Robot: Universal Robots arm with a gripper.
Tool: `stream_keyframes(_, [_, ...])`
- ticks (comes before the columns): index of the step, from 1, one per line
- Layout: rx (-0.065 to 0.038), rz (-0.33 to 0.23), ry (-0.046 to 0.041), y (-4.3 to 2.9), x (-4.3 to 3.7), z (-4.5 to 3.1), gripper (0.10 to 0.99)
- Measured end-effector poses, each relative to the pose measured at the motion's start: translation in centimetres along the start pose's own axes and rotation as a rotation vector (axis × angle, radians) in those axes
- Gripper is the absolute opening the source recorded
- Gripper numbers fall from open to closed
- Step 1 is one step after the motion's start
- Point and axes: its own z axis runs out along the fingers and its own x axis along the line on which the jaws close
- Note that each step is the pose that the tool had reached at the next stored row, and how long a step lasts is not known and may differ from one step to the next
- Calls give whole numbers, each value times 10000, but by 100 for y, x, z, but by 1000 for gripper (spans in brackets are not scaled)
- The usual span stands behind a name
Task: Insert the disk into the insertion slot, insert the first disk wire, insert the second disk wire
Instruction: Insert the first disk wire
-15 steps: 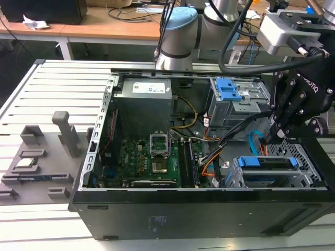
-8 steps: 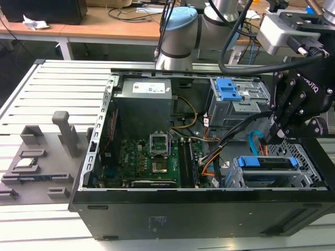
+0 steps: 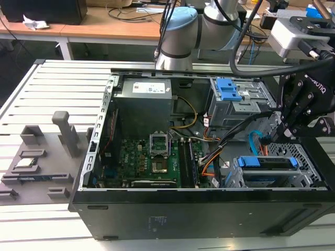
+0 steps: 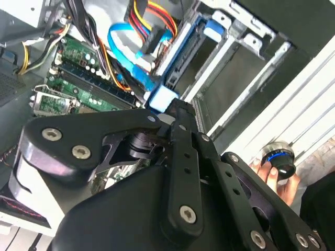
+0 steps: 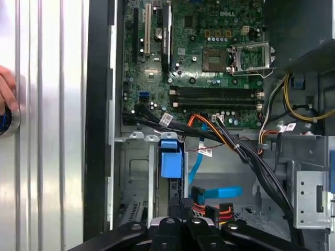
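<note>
The disk (image 3: pixel 269 163), silver in a bright blue frame, lies inside the insertion slot (image 3: pixel 310 157), the perforated silver cage at the case's corner on the exterior view's right. Its blue frame tab (image 5: pixel 170 157) shows in both wrist views (image 4: pixel 162 98). My gripper (image 3: pixel 269 137) hangs just above and behind the disk, fingers together, tips (image 4: pixel 175 107) close to that tab (image 5: pixel 178 201). I see nothing held between them. The second disk wire (image 3: pixel 255 142), a thin light-blue looped cable (image 4: pixel 121 49), lies loose beside the gripper with its dark plug free (image 5: pixel 199 192).
The taller grey cage with a blue latch (image 3: pixel 230 94) stands behind the slot. Orange and black cable bundles (image 5: pixel 209 128) cross between the motherboard (image 3: pixel 152 157) and the cages. A person's hand (image 4: pixel 277 175) rests outside the case wall on a round blue-ringed knob. Grey fixtures (image 3: pixel 36 157) sit on the table.
</note>
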Motion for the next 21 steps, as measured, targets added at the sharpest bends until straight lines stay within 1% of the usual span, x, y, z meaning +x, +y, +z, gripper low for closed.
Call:
stream_keyframes(1, [-33, 0, 12, -118, -96, 65, 106])
stream_keyframes(3, [-46, 1, 16, -163, -141, 103, 106])
stream_keyframes(5, [-55, 1, 21, -192, -180, 143, 106])
stream_keyframes(7, [-61, 1, 20, -205, -210, 184, 106])
stream_keyframes(8, [-62, 1, 21, -211, -240, 205, 106])
stream_keyframes(9, [-62, 1, 22, -216, -278, 212, 106])
stream_keyframes(10, [-62, 1, 20, -219, -291, 217, 106])
stream_keyframes(16, [-62, 2, 21, -220, -297, 219, 114])
stream_keyframes(17, [-62, 2, 21, -219, -296, 219, 235])
stream_keyframes(18, [-62, 1, 21, -220, -297, 219, 235])
stream_keyframes(19, [-62, 1, 21, -220, -297, 219, 302])
stream_keyframes(21, [-62, 2, 20, -220, -297, 221, 302])
